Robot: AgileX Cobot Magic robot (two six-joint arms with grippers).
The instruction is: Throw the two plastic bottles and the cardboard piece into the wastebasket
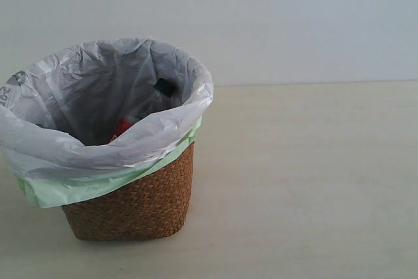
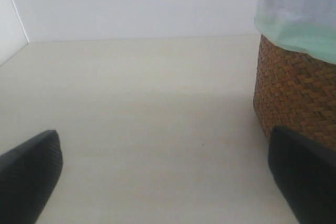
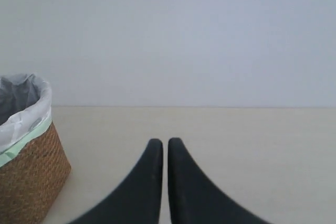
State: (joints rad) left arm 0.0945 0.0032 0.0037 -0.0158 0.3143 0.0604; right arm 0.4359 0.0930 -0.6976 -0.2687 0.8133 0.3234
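Observation:
The wicker wastebasket (image 1: 137,204), lined with a white bag over a pale green one, stands at the left of the exterior view. Inside it I see a clear bottle with a black cap (image 1: 164,87) and a red label (image 1: 121,127). The green-capped bottle and the cardboard piece are hidden or out of view. No gripper shows in the exterior view. My left gripper (image 2: 165,169) is open and empty over bare table, one finger close to the wastebasket (image 2: 294,93). My right gripper (image 3: 165,144) is shut with nothing between its fingers, off to one side of the wastebasket (image 3: 29,182).
The pale wooden table (image 1: 307,181) runs to the right of the basket and ends at a plain white wall (image 1: 294,17) behind. In the left wrist view a wall corner (image 2: 16,19) meets the table at the far side.

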